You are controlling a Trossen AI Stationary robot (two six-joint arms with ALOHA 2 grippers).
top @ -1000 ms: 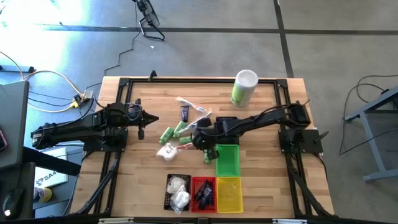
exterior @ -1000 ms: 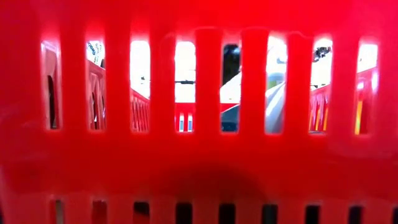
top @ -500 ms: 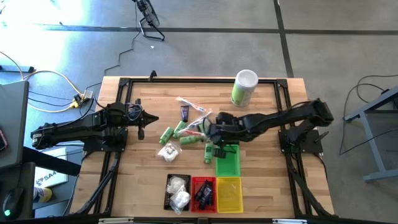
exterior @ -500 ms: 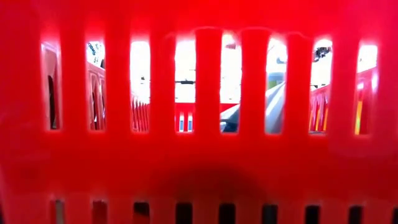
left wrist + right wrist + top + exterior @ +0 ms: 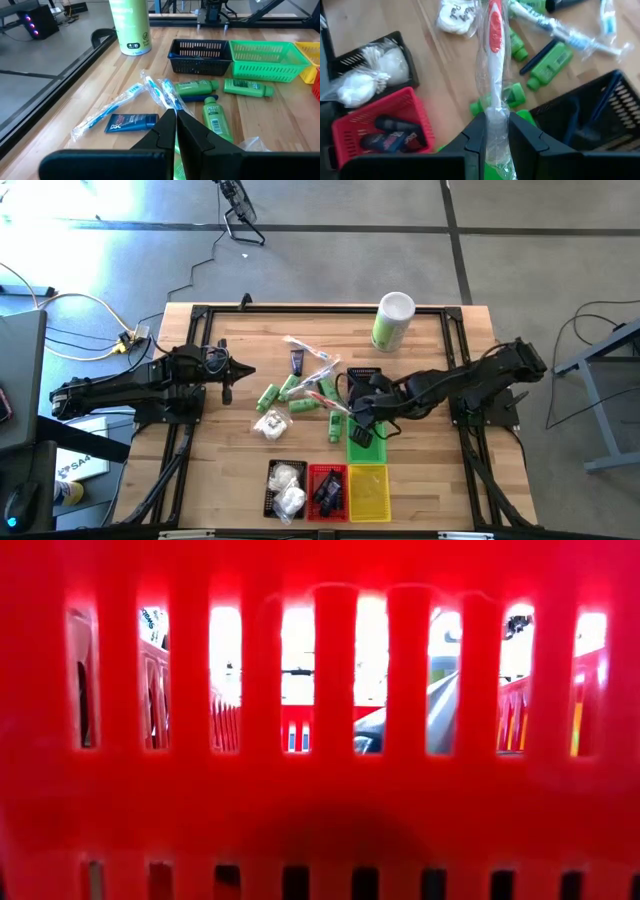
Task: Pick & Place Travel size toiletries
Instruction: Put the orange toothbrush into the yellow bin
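Observation:
My right gripper (image 5: 496, 120) (image 5: 362, 420) is shut on a clear-wrapped red-and-white toothbrush (image 5: 493, 55) (image 5: 335, 400) and hovers by the green basket (image 5: 368, 442). On the table's middle lie green bottles (image 5: 290, 388), a dark blue tube (image 5: 297, 361), a white pouch (image 5: 268, 423) and more clear-wrapped sticks (image 5: 305, 348). At the left, my left gripper (image 5: 175, 120) (image 5: 228, 380) waits shut and holds nothing. The low view shows only a red basket wall (image 5: 320, 810). My right gripper pinches the wrapped toothbrush's near end (image 5: 496, 111) between its two fingers. The fingers slant down from the table's right side, and the toothbrush runs on along them, sticking out ahead. It is lifted clear of the table, above the bottles.
Along the near edge stand a black basket (image 5: 272, 498) with white pouches, a red basket (image 5: 312, 480) with dark tubes, and a yellow basket (image 5: 368, 490). A second black basket (image 5: 362, 373) stands beyond the green one. A tall green-and-white canister (image 5: 392, 321) stands far right.
My right gripper has risen from the pile of toiletries and gone toward the table's right edge, rolling as it went. It has stayed shut on the wrapped toothbrush, which is now lifted clear of the table. The left arm has kept still.

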